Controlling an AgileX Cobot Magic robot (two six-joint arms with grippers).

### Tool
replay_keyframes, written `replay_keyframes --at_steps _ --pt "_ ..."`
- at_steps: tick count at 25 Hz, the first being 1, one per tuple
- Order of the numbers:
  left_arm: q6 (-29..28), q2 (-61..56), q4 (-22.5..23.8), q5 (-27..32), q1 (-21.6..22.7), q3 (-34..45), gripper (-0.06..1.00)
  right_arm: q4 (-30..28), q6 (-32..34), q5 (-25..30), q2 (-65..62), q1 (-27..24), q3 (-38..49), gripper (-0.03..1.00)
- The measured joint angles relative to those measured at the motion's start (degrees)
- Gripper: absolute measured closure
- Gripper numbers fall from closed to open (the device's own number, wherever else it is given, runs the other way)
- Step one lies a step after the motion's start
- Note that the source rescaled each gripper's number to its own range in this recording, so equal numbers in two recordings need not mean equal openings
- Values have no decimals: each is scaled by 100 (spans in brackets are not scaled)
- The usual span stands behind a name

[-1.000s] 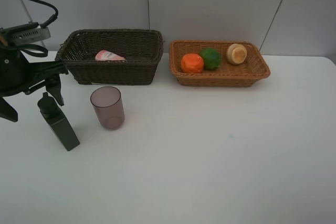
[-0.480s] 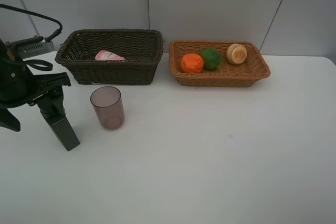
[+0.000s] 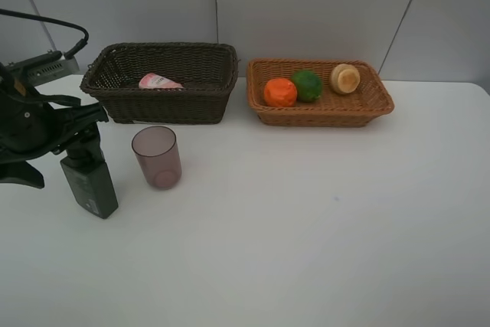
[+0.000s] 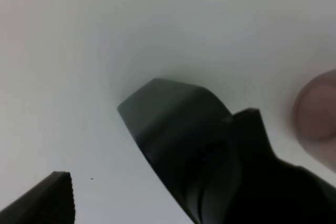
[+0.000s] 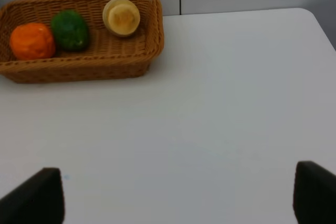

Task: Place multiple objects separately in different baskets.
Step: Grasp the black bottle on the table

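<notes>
Left gripper (image 3: 83,143) now sits lower, straddling dark green bottle (image 3: 92,185) top; jaws wide, nothing clamped. Bottle looks rigid, slick, tippy: grip flat sides below cap.

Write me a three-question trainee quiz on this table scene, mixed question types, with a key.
1. True or false: the mauve cup stands on the table, outside the dark brown basket.
2. Multiple choice: how many fruits lie in the tan basket? A two, B three, C four.
3. Short answer: which item stands between the left fingers?
Key: 1 true. 2 A: orange, lime. 3 the dark green bottle.
</notes>
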Motion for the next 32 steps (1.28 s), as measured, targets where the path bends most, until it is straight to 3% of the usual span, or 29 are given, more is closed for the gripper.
replay_keyframes --at_steps 19,32 --pt "-74 0 20 -47 0 10 -6 0 0 0 0 0 0 9" --pt "-741 -13 -6 2 0 10 -6 0 0 0 0 0 0 9"
